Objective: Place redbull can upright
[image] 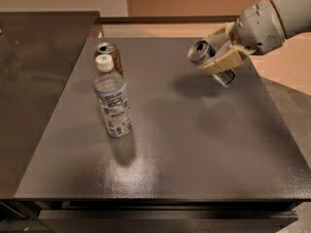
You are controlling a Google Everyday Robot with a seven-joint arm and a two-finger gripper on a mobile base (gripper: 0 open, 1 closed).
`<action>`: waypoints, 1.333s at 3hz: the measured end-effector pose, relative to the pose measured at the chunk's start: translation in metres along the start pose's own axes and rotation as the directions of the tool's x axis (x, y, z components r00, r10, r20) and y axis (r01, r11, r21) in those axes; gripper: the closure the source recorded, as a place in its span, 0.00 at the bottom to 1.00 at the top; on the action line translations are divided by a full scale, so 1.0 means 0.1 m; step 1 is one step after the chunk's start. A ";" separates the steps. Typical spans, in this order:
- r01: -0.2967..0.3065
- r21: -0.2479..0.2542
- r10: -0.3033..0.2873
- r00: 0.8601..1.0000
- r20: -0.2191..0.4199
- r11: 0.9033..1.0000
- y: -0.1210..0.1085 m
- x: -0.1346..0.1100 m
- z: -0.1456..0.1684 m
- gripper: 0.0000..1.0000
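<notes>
Right now my gripper [221, 59] is shut tight around the middle of the redbull can [201, 52], so the can cannot slip out. I hold it up in the air, far to the right of the water bottle [112, 103] and a bit farther back. The can is not straight. It leans, with its silver top toward the bottle and its bottom end pointing down and away. Its dark shadow lies on the table [194, 149] under it, so I think it is not touching down yet. It is well apart from the bottle, and from the brown can [108, 52] just behind the bottle, so nothing gets knocked over. I think I must turn the can straight before I set it down.
</notes>
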State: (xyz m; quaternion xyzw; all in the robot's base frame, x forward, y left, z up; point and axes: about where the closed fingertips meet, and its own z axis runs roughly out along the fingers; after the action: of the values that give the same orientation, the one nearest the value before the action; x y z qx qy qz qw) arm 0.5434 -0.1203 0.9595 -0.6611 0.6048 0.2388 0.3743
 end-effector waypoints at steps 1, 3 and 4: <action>-0.078 0.039 0.072 0.988 0.134 0.996 -0.02 0.00 -0.08 1.00; -0.253 0.070 0.211 0.906 0.367 0.965 -0.03 0.11 -0.19 1.00; -0.317 0.077 0.250 0.856 0.453 0.945 -0.05 0.24 -0.22 1.00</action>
State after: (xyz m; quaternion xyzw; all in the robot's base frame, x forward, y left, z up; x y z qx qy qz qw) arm 0.5488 -0.1524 0.9556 -0.4641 0.6124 0.3878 0.5091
